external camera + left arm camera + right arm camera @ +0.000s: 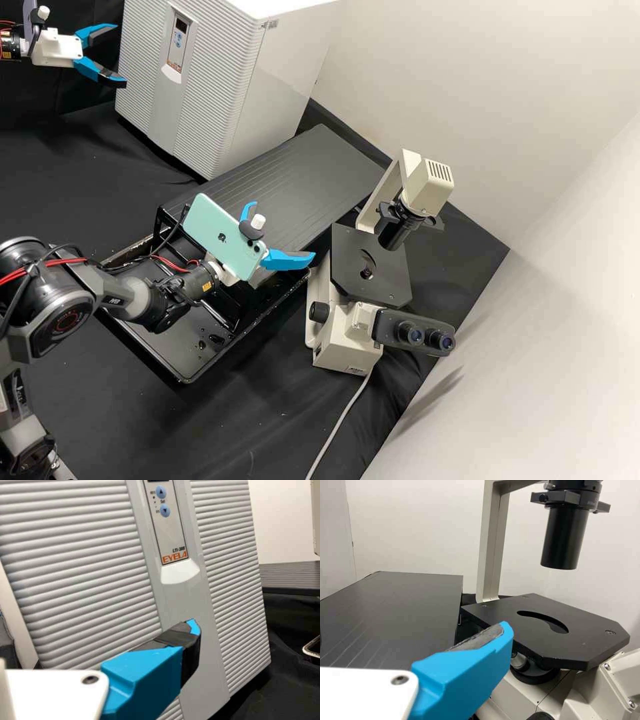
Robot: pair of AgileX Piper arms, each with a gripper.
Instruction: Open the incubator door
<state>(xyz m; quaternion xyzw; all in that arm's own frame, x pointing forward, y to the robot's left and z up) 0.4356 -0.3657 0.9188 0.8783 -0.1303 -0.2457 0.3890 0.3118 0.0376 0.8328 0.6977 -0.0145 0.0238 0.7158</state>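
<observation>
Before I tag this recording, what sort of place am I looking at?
Most likely a laboratory, perhaps for biology: there is a microscope with two eyepieces, and a pale incubator with a ribbed front and a small control panel.

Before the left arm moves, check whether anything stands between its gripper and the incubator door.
Nothing visible stands between the open left gripper and the incubator's ribbed front. The microscope stands well away.

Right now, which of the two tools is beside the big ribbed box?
The left tool, open by the ribbed box; the right tool is near the microscope.
</observation>
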